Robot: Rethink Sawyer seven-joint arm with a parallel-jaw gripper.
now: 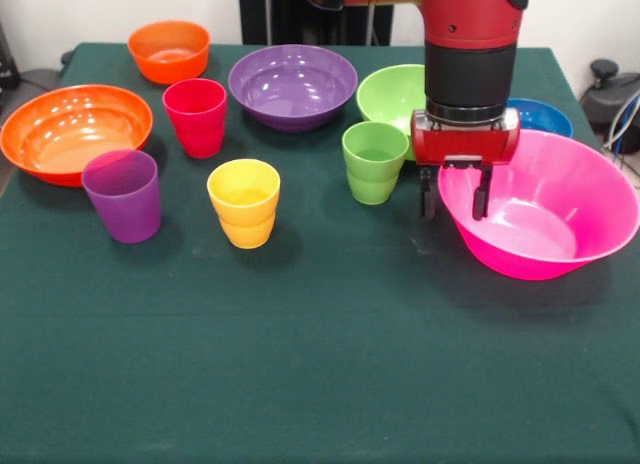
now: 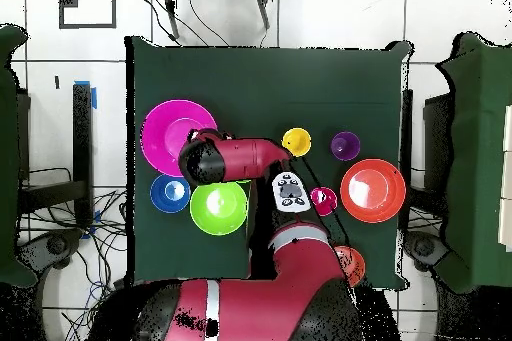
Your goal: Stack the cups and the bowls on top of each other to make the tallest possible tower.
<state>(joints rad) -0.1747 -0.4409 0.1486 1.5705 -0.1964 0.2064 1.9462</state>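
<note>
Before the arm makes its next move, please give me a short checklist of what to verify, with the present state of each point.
1. Fingers open: ok, a gap shows between them.
2. Gripper over the pink bowl's rim: ok, the fingers straddle its left edge.
3. Fingers empty: ok.
4. Green cup clear of the gripper: ok, but close beside it.
5. Any stack begun: not ok, every cup and bowl stands alone.
6. Fingers touching the rim: cannot tell.
</note>
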